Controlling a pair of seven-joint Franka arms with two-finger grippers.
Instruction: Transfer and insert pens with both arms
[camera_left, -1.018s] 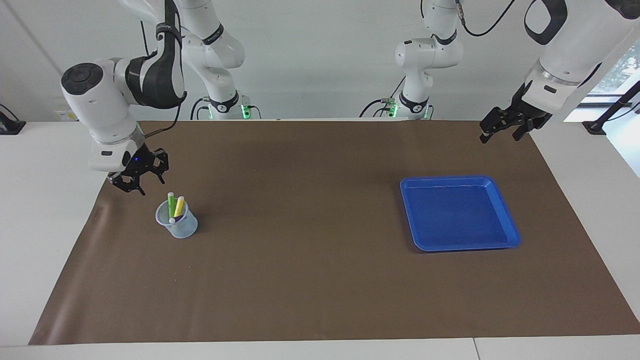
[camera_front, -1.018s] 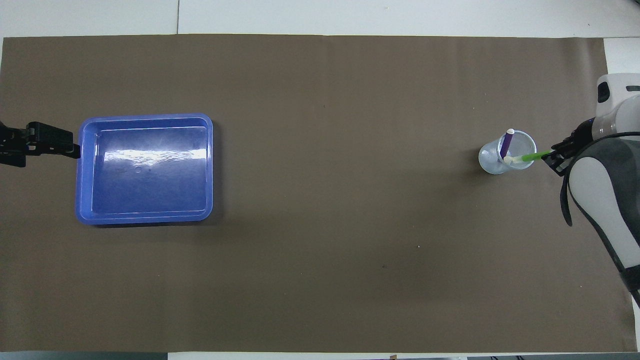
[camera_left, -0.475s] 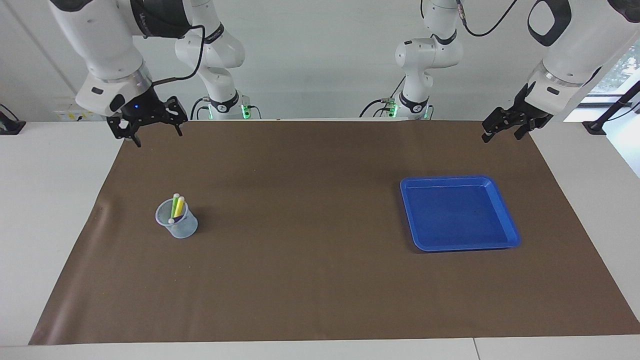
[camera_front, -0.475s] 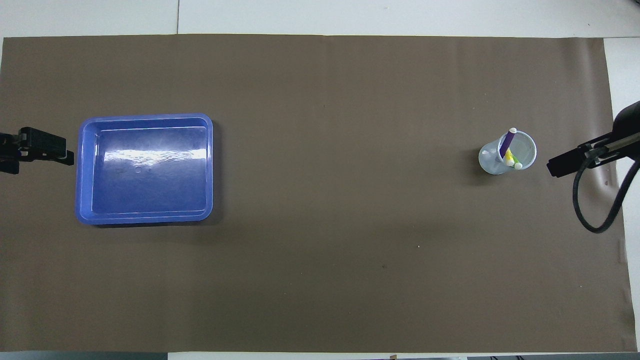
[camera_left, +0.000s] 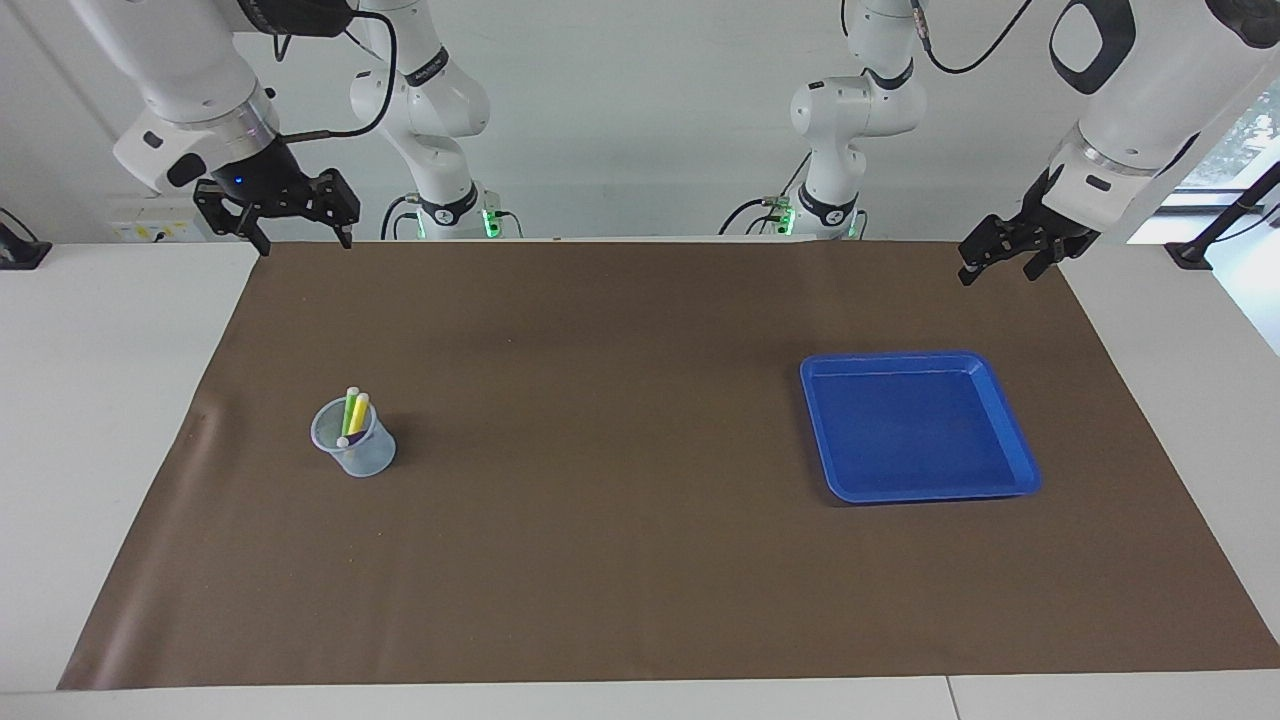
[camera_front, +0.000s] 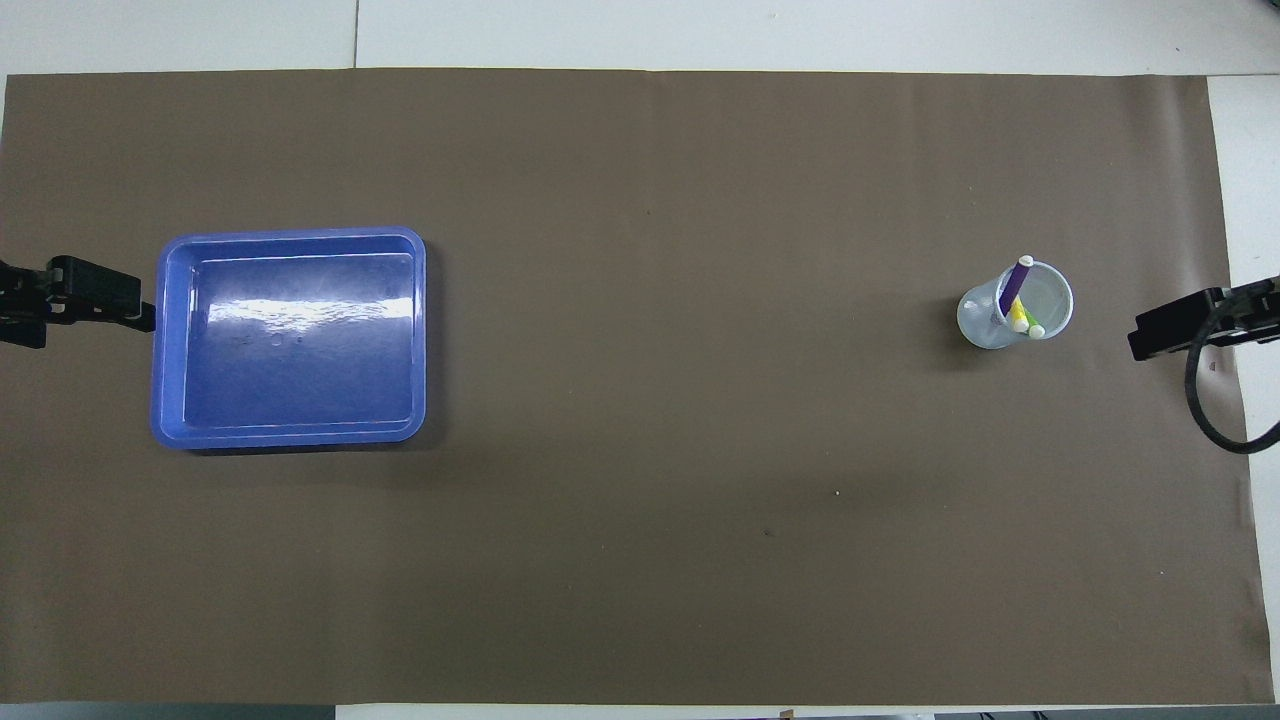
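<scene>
While both arms hang raised at opposite short ends of the brown mat (camera_left: 640, 560), all three pens stand in the clear cup (camera_left: 355, 450), caps up: purple pen (camera_front: 1016, 285), yellow pen (camera_left: 358, 412), green pen (camera_left: 349, 405). Cup sits on the mat toward the right arm's end of the desk (camera_left: 60, 400). Blue tray (camera_left: 1020, 440) lies well apart from the cup, toward the left arm's end. Right tool (camera_left: 303, 238): over the middle of the mat's edge on the cup's end, fingers spread, holding nothing. Left tool (camera_left: 1005, 265): over the middle of the mat's edge at the tray's end, well apart from the cup, fingers spread, holding nothing.
</scene>
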